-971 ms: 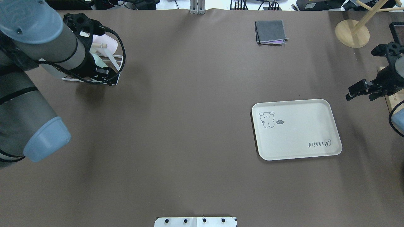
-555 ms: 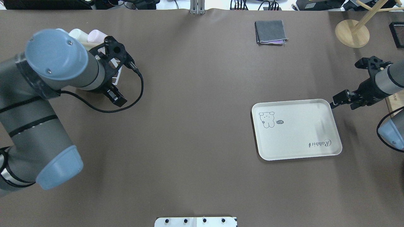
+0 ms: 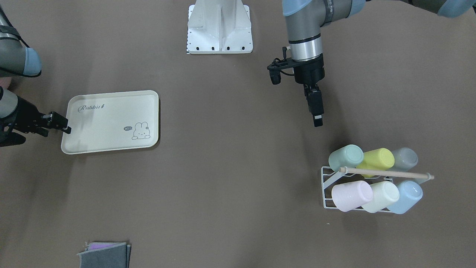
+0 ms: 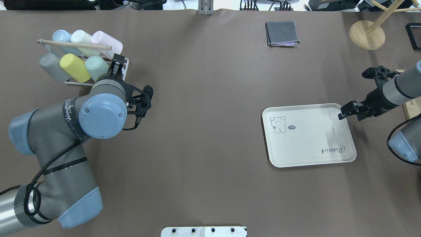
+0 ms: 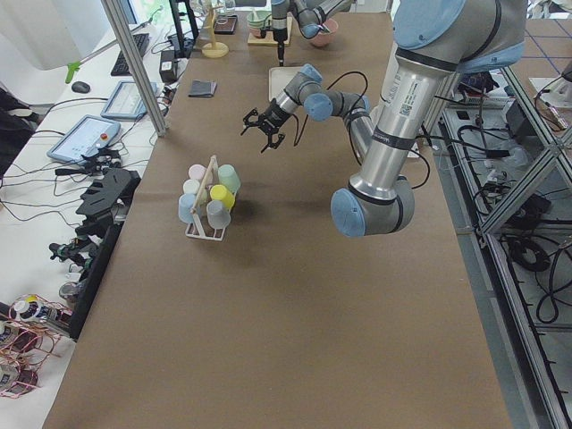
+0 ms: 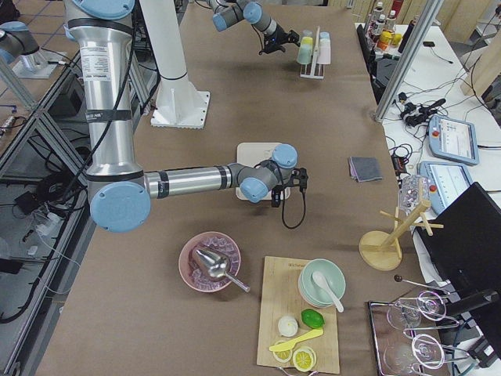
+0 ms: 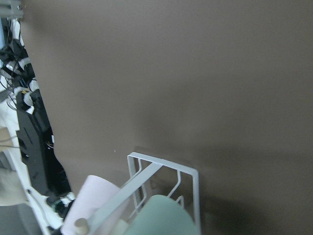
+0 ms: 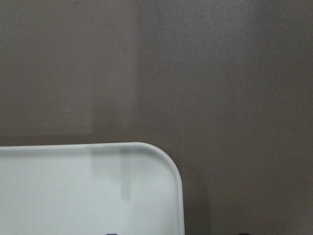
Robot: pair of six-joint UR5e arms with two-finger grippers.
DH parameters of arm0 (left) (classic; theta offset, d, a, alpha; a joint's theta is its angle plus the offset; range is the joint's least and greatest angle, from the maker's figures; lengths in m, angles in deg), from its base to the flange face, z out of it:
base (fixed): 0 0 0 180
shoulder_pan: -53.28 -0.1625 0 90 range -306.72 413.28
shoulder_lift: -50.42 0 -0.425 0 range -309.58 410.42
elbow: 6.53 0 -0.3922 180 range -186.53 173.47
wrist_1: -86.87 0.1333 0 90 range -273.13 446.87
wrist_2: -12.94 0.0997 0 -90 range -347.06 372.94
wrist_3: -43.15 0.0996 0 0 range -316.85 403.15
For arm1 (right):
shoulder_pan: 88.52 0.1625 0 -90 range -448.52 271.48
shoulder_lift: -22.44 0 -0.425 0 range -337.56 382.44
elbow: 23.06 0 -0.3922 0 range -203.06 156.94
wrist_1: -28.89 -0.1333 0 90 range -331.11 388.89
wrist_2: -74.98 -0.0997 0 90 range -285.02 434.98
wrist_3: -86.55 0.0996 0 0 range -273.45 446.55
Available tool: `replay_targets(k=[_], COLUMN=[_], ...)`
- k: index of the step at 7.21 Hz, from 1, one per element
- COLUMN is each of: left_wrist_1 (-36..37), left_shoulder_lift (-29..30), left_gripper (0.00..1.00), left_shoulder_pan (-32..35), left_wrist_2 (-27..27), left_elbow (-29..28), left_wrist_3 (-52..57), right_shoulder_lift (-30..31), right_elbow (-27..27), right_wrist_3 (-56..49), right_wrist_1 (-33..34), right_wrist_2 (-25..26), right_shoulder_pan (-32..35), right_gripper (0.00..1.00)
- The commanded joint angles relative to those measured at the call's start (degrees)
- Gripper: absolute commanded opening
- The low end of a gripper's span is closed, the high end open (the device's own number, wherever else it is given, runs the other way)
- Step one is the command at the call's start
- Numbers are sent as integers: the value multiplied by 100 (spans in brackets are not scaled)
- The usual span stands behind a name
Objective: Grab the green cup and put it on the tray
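Observation:
The green cup (image 3: pixel 346 156) is pale mint and lies on its side in a white wire rack (image 3: pixel 329 182), at the rack's end nearest the table's middle; it also shows in the overhead view (image 4: pixel 97 66) and the left wrist view (image 7: pixel 156 218). My left gripper (image 3: pixel 317 121) is open and empty, a short way from the rack, pointing at the green cup (image 4: pixel 117 65). The cream tray (image 4: pixel 309 144) with the bunny drawing lies empty on the right (image 3: pixel 111 108). My right gripper (image 4: pixel 343 114) is open and empty, over the tray's far right corner (image 8: pixel 161 161).
The rack also holds a yellow-green cup (image 4: pixel 75 67), a grey cup (image 4: pixel 50 66), pink (image 4: pixel 107 41), cream (image 4: pixel 82 36) and blue (image 4: pixel 62 35) cups under a wooden handle. A folded grey cloth (image 4: pixel 282 33) and a wooden stand (image 4: pixel 366 34) sit at the far edge.
My left wrist has turned and dipped a little beside the rack, so the gripper now points at the rack's near end. My right gripper has moved left to the tray's corner.

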Motion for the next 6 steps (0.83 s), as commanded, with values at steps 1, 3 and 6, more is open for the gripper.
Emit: replay_targets(k=[1, 3, 6], left_wrist_1=[-33, -253, -192], left_shoulder_lift=[-341, -712, -695], left_gripper=[99, 99, 99], left_shoulder_pan=[-216, -358, -813], left_wrist_2=[1598, 2567, 2791], left_elbow=[-264, -763, -933], left_wrist_3=[1685, 1832, 1858], right_shoulder_lift=[47, 178, 302], right_elbow=[0, 0, 27], right_wrist_3=[2, 2, 2], right_wrist_1=[-10, -194, -387], right_wrist_2=[30, 21, 3], right_shoulder_pan=[-97, -106, -106], right_gripper=[83, 83, 70])
